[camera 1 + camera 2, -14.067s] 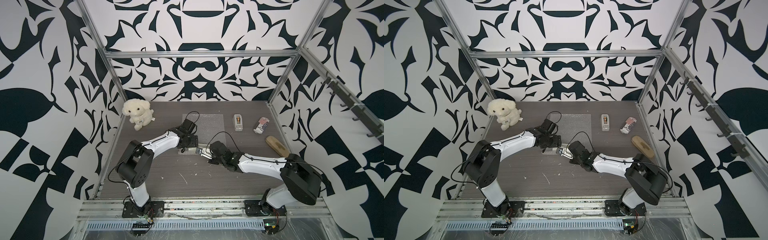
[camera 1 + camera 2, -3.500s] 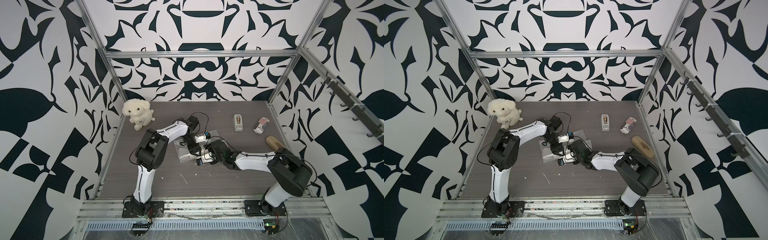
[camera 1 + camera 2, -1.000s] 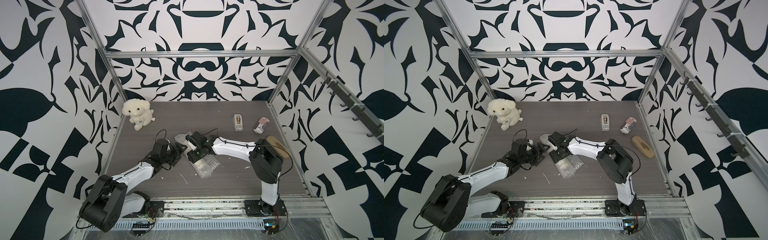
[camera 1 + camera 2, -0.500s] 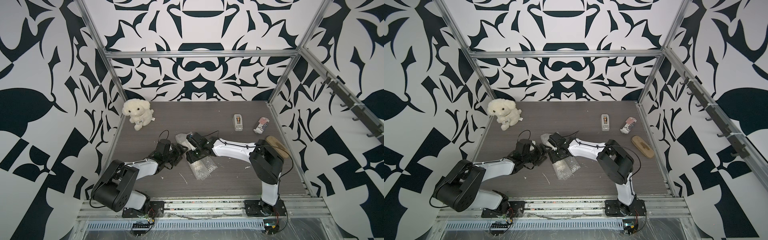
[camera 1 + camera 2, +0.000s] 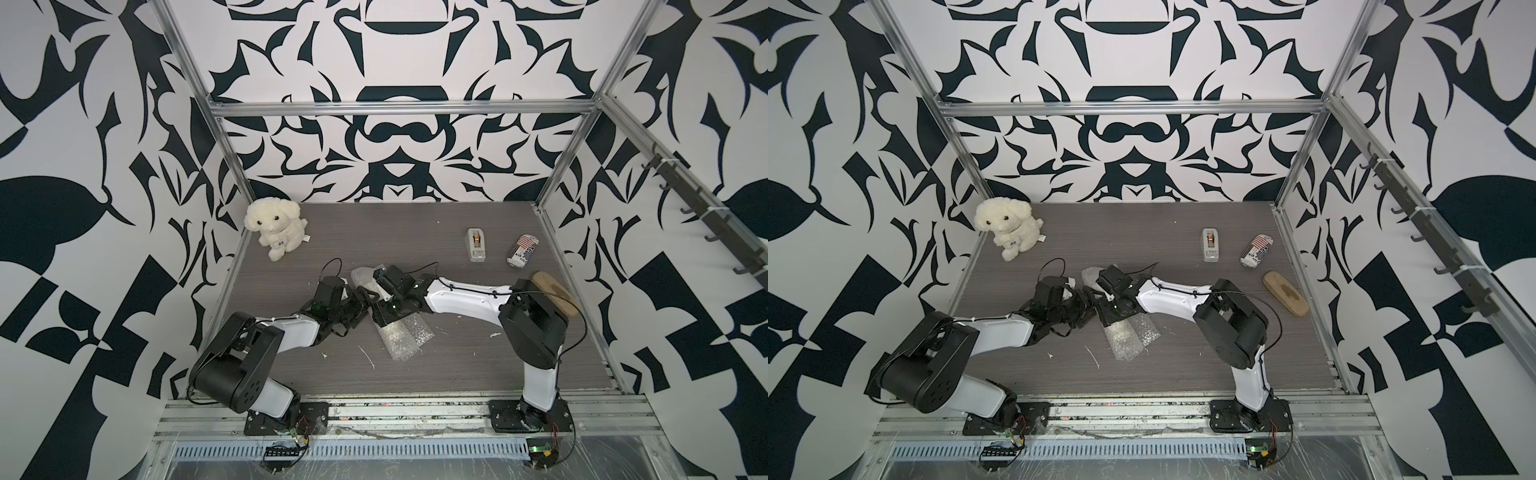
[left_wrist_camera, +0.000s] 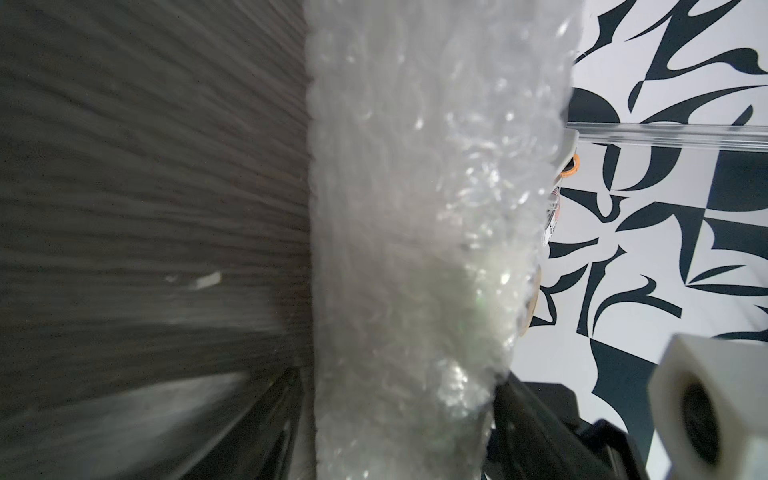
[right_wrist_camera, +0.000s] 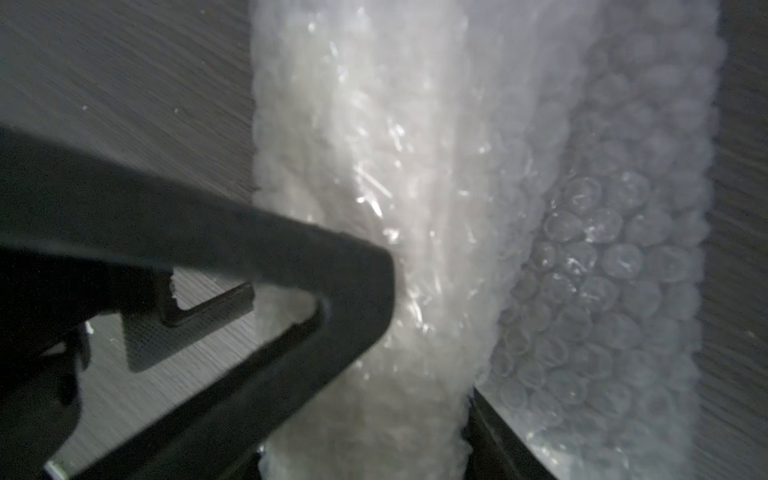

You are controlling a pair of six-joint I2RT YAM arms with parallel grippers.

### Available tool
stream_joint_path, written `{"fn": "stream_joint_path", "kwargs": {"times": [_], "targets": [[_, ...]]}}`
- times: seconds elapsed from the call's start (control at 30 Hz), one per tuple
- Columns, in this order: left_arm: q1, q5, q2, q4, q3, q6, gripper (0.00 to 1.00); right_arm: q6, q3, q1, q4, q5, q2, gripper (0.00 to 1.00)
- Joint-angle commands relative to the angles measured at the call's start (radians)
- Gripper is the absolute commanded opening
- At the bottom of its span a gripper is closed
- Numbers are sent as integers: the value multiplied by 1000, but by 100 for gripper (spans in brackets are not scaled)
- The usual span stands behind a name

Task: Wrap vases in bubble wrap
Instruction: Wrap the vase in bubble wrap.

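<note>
The bubble wrap [image 5: 405, 332] [image 5: 1129, 332] lies as a rolled, crinkly bundle on the grey table, mid-table. The vase shows only as a cream mass [image 7: 365, 187] through the wrap. My left gripper [image 5: 361, 303] [image 5: 1088, 309] comes at the bundle from the left. In the left wrist view its gripper [image 6: 399, 436] has both fingers flush against the bubble wrap [image 6: 415, 249]. My right gripper [image 5: 386, 311] [image 5: 1113, 316] reaches the same roll from the right; the right wrist view has that gripper [image 7: 365, 449] part open at it. A loose flap of wrap [image 7: 602, 249] lies beside the roll.
A cream plush dog [image 5: 274, 226] sits at the back left. A grey tape dispenser [image 5: 476, 245] and a printed can [image 5: 523, 249] lie at the back right, with a wooden brush [image 5: 555, 293] near the right edge. Small white scraps [image 5: 368, 357] lie in front of the bundle.
The left arm has folded in closer and its jaws have narrowed onto the bundle. The right gripper has opened partway at the roll, which has shifted slightly.
</note>
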Motion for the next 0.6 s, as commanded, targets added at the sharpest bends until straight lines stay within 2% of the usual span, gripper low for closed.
{"fn": "stream_joint_path", "kwargs": {"times": [0.0,0.13,0.2,0.4,0.5,0.57], "targets": [[-16,25,54,-38,13,44,68,31,-41,42,-31,-107,6,67],[-20,26,66,-42,12,61,66,38,-47,42,-8,-127,-4,67],[-21,20,71,-66,13,77,63,43,-58,42,15,-134,-17,68],[-25,-12,86,-137,10,124,60,54,-76,42,71,-140,-76,76],[-39,-47,83,-185,19,156,60,55,-68,42,64,-129,-128,99],[-41,-55,89,-219,29,174,60,54,-70,41,60,-118,-177,100]]}}
